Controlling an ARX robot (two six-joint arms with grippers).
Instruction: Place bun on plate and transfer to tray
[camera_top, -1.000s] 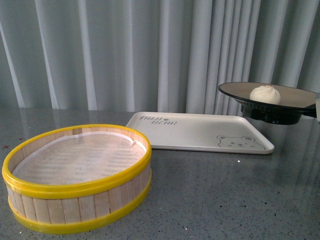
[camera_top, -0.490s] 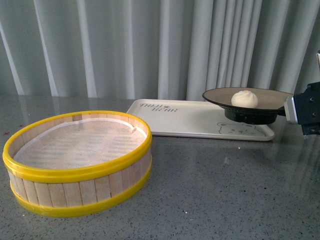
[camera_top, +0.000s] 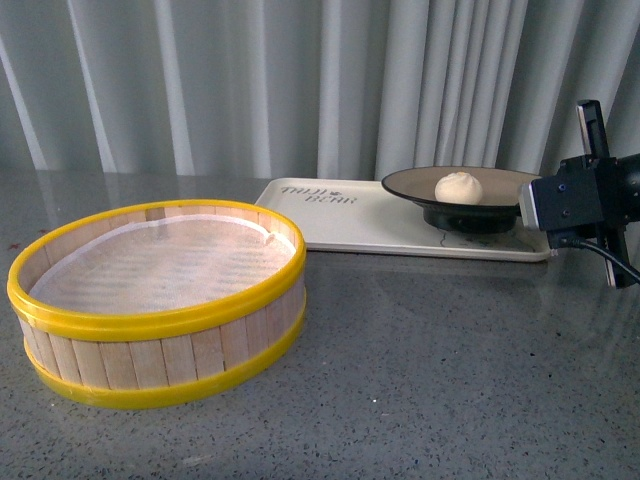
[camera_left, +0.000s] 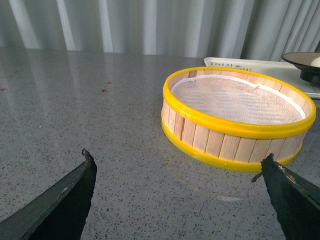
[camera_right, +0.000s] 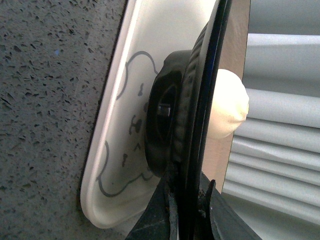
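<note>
The right end effector (camera_right: 186, 202) grasps the plate (camera_top: 405, 183) by its rim and holds it level, so the bun (camera_top: 459, 187) will not roll. The plate is over the right end of the tray (camera_top: 340, 225); whether it touches, I cannot tell. The left end effector (camera_left: 177, 157) is released, idle.

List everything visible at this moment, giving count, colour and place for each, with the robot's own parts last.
bun: one, cream-white, on the plate.
plate: one, brown inside with a black rim, over the tray's right end; whether it touches the tray is unclear.
tray: one, cream-white, at the back of the table, right of centre.
steamer basket: one, wooden with yellow rims and a white liner, front left, no bun in it.
table: one, grey speckled, under everything.
curtain: one, pale grey, behind the table.
left gripper: one, black, open, facing the steamer basket, holding nothing.
right gripper: one, black, shut on the plate's rim.
</note>
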